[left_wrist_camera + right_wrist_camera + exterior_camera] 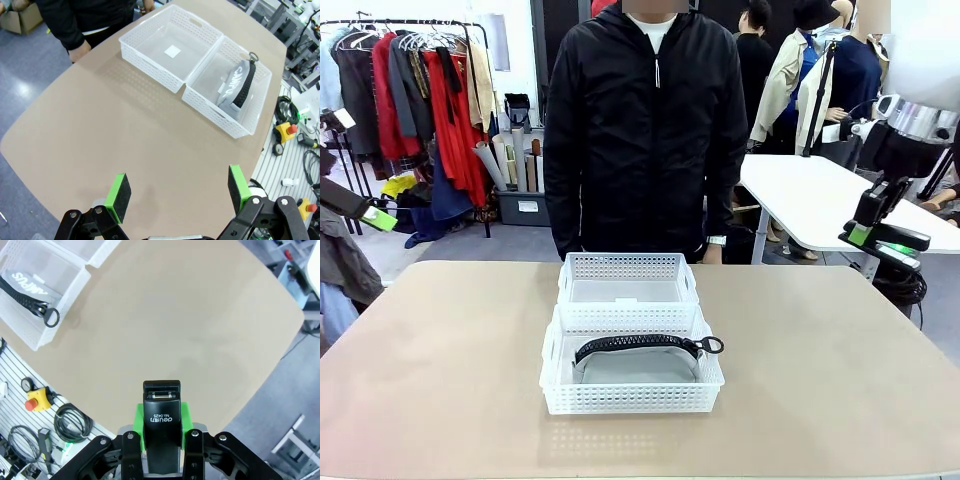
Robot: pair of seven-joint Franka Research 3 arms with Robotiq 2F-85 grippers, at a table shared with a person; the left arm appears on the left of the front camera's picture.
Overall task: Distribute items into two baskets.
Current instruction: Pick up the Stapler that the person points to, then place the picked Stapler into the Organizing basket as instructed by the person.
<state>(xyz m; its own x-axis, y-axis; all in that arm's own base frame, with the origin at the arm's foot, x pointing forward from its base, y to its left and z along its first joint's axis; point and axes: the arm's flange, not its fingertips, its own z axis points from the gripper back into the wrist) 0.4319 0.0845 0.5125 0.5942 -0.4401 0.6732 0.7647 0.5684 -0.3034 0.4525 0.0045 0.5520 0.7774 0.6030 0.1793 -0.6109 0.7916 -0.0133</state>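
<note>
Two white perforated baskets sit end to end in the table's middle. The near basket (630, 398) (215, 114) (60, 295) holds the grey pouch (635, 364) (239, 86) (22, 282) with its black zipper and ring pull. The far basket (628, 266) (146, 60) has nothing in it. My right gripper (865, 233) (161, 421) hovers high off the table's right side, shut on the small black stapler (161, 391). My left gripper (378, 217) (179, 187) is raised beyond the left side, open and holding nothing.
A person in a black jacket (645, 130) stands at the far edge, one hand (80, 50) near the table. A white table (820, 190) stands back right. Cables and a red stop button (36, 399) lie beside the table. The tan tabletop (450, 360) is bare around the baskets.
</note>
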